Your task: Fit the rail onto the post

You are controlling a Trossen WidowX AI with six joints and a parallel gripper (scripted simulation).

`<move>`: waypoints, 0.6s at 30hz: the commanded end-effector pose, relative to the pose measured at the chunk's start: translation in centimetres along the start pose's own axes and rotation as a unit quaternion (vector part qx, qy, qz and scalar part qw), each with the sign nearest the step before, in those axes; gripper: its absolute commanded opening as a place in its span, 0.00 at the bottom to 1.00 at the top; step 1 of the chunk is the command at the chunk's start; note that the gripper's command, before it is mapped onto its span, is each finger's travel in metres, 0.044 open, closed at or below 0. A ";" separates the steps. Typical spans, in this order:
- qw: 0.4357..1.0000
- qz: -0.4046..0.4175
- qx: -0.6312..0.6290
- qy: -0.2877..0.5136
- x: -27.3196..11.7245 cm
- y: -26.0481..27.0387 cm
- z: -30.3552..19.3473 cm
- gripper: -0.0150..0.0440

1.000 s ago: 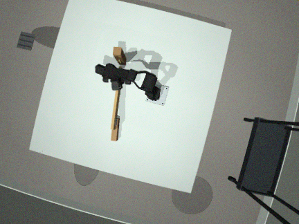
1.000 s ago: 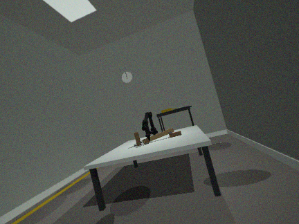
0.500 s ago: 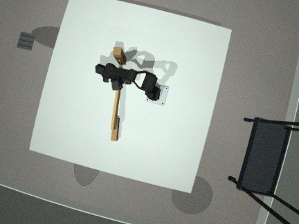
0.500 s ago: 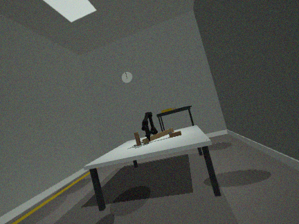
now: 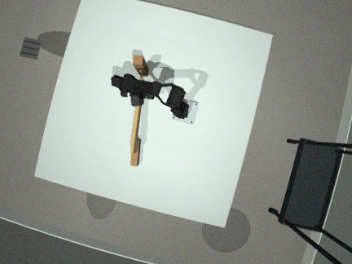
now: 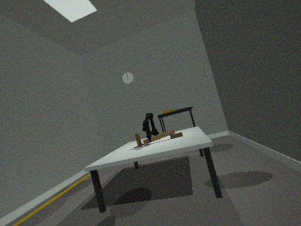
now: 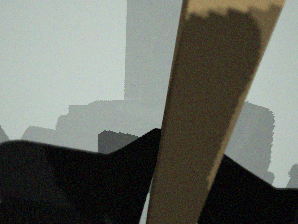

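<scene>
The rail (image 5: 136,126) (image 6: 163,135) (image 7: 210,85) is pinched by the jaws near the post (image 5: 138,62) (image 6: 138,139), its length tilted above the tabletop (image 5: 195,163) (image 6: 153,151). Levelling is probably in hand; its holes must next be aligned with the pegs.

The black arm (image 5: 176,94) (image 6: 150,120) rises from its mounting and bends at its joints; in the top view its upper section reaches across toward the left of the picture, while the exterior view shows it folded and standing tall; the gripper (image 5: 136,99) (image 7: 174,138) is directed downward, its dark fingers standing partly apart at either side of what they grip; their tips show at the bottom of the wrist view.
</scene>
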State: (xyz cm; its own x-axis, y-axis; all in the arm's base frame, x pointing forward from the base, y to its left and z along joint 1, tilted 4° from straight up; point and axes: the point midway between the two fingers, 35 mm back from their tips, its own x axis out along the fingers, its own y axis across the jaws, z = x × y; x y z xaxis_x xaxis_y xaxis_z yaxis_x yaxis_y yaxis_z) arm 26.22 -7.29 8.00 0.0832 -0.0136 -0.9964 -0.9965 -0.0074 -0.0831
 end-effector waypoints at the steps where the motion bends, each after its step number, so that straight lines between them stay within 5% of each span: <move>1: 1.000 -0.008 -0.001 0.000 -0.7 -0.5 0.0 0.25; 18: 1.000 -0.008 -0.001 0.000 -1.5 -0.6 0.0 0.25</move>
State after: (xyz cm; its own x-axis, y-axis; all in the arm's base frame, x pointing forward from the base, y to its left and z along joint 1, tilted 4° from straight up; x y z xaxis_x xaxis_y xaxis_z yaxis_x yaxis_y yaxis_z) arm 26.27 -7.26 8.86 0.0804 -0.0128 -0.9967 -0.9967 -0.0087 -0.0802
